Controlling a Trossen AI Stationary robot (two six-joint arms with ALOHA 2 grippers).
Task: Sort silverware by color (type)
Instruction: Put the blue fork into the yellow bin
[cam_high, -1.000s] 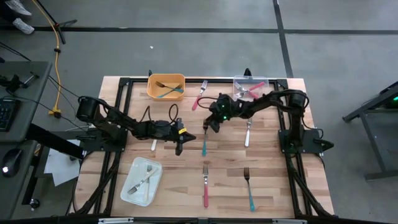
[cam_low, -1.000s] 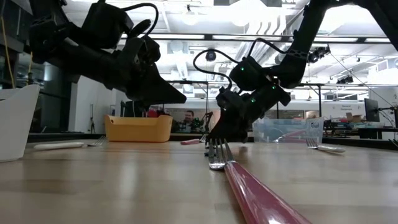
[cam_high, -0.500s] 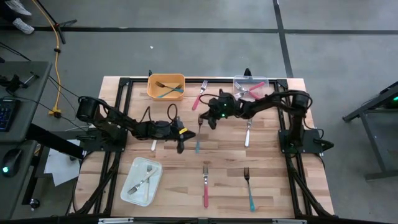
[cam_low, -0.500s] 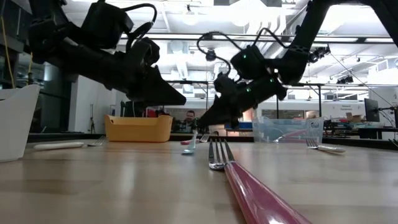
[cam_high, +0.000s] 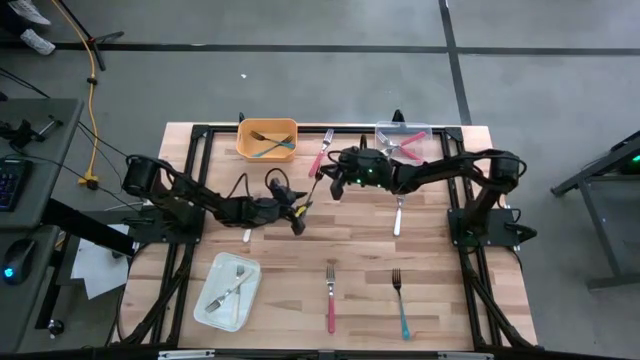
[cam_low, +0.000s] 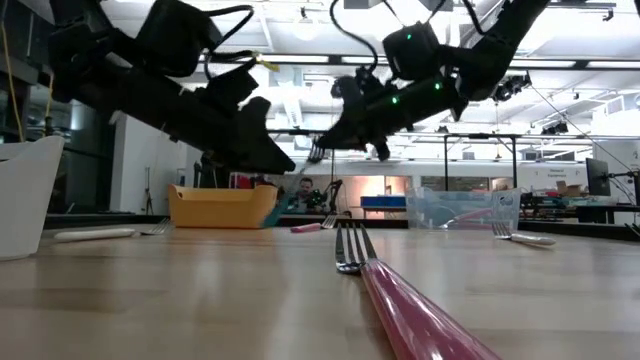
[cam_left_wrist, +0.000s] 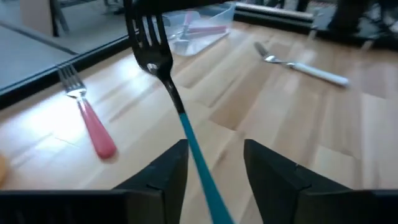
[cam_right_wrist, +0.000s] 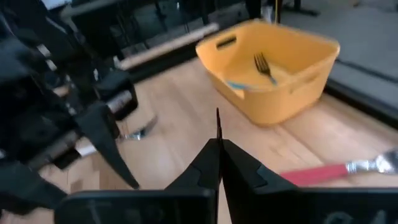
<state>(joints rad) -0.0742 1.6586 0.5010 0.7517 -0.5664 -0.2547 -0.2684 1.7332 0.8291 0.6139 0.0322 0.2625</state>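
A teal-handled fork (cam_left_wrist: 186, 134) hangs over the table's middle with my right gripper (cam_high: 322, 180) shut on its metal head. It slants down toward my left gripper (cam_high: 300, 218). That gripper is open, and its fingers (cam_left_wrist: 168, 171) stand on either side of the teal handle; whether they touch it I cannot tell. Loose silverware lies flat on the wood: a pink fork (cam_high: 320, 155) and a white fork (cam_high: 398, 215) at the far side, a pink fork (cam_high: 331, 300) and a teal fork (cam_high: 400, 305) nearer. My right gripper pinches the teal fork at its head end, by the tines (cam_left_wrist: 144, 25), between its two shut fingers (cam_right_wrist: 217, 155). The fork is lifted clear of the table. It slants down from the hold, its handle (cam_left_wrist: 202, 180) running between my left gripper's fingers.
An orange bin (cam_high: 268, 138) with teal forks stands at the far edge, left of middle. A clear bin (cam_high: 402, 140) with pink forks stands to its right. A white tray (cam_high: 228, 290) with forks sits near left. Another white fork (cam_high: 247, 233) lies beside my left arm.
My right gripper has taken the teal fork off the table by its head end. It has carried the fork up and toward the far left. The head rose first and the handle trailed, and the fork now hangs clear. My left gripper has moved slightly toward it.
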